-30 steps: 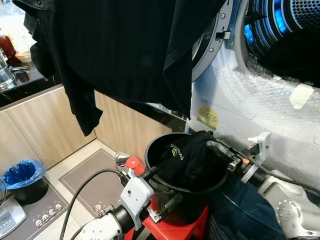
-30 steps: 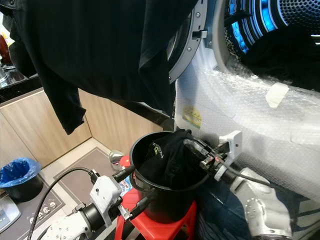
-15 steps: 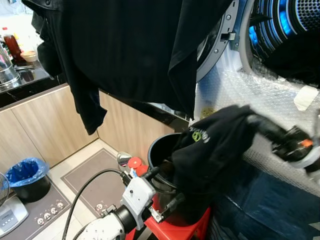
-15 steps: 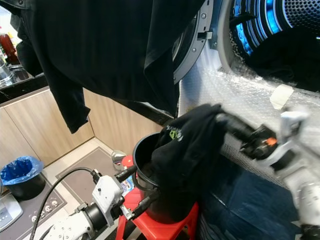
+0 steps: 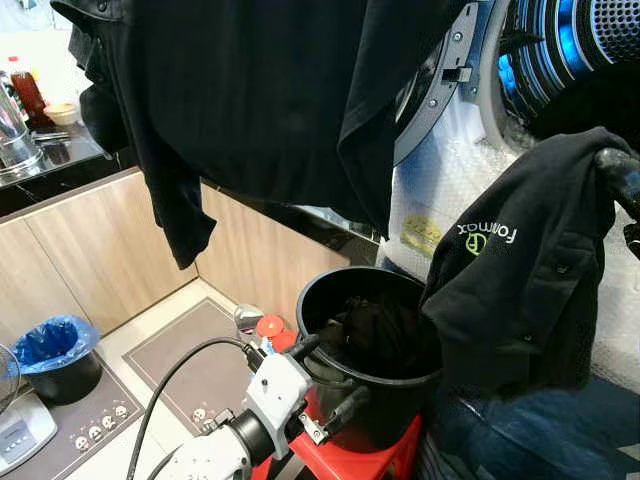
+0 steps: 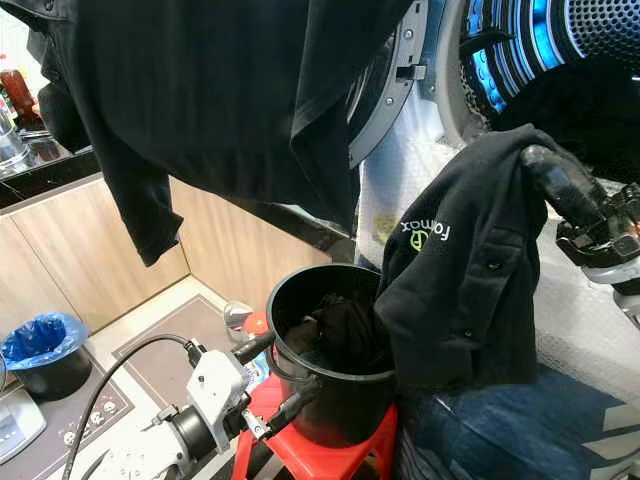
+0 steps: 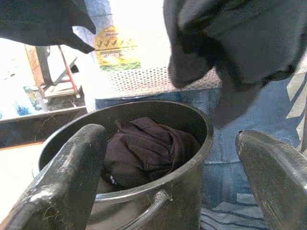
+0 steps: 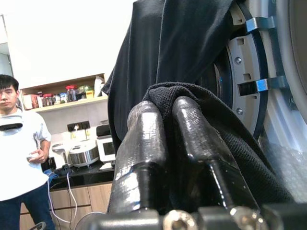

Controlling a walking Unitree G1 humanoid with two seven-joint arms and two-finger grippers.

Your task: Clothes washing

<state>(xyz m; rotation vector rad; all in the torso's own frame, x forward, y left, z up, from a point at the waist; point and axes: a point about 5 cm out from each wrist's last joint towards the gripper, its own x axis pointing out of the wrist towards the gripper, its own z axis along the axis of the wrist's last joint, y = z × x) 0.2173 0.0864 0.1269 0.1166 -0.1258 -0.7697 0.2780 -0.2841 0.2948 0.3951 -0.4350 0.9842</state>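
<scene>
Nearest, at seven o'clock, the left tool (image 5: 322,385) is gaping wide beside the bucket (image 5: 340,300), one dark garment (image 7: 148,151) still inside. At three o'clock, the right tool (image 6: 560,185) is pinching the black shirt (image 6: 460,290), heading for the drum (image 6: 590,110) at one o'clock.

Far left: dark bench (image 5: 40,170) over wood cabinets (image 5: 70,255), w/ red-capped bottle (image 5: 28,92) and small bowl (image 5: 62,110) on it. Near left on floor: bin w/ blue bag (image 5: 50,350), grey mat (image 5: 195,365) beside it. Red stool (image 5: 345,460) at near centre. Person in white shirt (image 8: 19,153) stands by kitchen shelves w/ jars (image 8: 67,93).
</scene>
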